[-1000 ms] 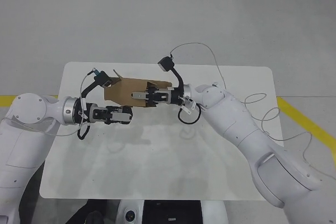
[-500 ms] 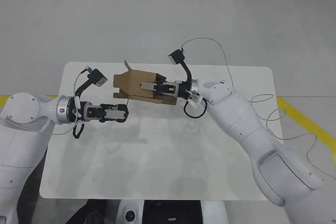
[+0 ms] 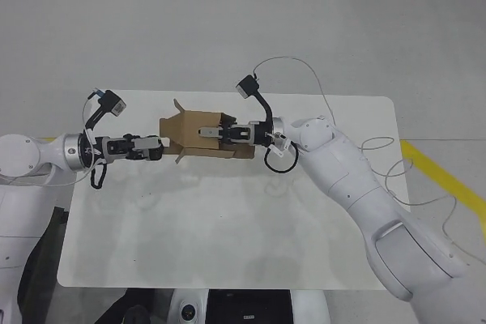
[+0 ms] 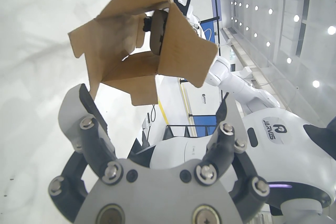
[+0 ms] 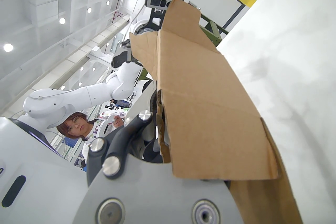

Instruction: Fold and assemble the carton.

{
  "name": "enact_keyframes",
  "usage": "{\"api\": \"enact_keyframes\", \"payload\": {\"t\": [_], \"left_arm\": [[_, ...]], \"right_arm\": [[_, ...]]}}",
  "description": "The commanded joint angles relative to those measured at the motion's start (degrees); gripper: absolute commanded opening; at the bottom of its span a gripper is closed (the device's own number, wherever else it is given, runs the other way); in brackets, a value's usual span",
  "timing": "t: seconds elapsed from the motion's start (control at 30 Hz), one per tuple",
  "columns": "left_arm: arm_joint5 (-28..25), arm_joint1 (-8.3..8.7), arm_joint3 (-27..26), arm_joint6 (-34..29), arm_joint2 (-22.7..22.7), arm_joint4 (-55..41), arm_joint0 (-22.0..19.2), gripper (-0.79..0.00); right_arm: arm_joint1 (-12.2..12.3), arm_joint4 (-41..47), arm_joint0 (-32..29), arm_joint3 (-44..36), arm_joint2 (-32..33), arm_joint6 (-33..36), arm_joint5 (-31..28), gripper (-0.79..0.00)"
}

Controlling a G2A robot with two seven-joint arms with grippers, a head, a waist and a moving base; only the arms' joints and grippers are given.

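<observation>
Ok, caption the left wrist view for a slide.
The left gripper, fingers open, faces the open end of the brown carton, its flaps splayed outward.

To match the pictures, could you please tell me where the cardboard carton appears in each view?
Top view: the carton is held over the table's far part.
Left wrist view: the carton, open end toward the camera, lies beyond the open left gripper.
Right wrist view: the carton runs close past the camera.
Shared landmark: the right gripper clamping the carton.

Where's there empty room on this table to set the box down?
The robot-side half of the table lies bare. Crowded: the far middle, where the right gripper holds the carton beside the open left gripper.
</observation>
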Motion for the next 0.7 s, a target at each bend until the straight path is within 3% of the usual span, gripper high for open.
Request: {"api": "enact_keyframes", "payload": {"t": [0.0,0.6,0.67], "left_arm": [[0.2,-0.02,1.12,0.22,-0.09,-0.24,-0.31,0.0],[0.6,-0.04,2.39,1.31,-0.5,-0.81,-0.95,0.0],[0.56,0.13,1.57,1.62,-1.07,0.21,-0.3,0.0]], "right_arm": [[0.03,-0.67,0.02,-0.07,0.26,0.12,0.32,-0.785],[0.04,-1.61,-0.21,-0.39,0.81,-0.35,0.88,-0.785],[0.21,-2.94,-0.93,-1.84,0.94,-1.43,3.09,-0.785]]}}
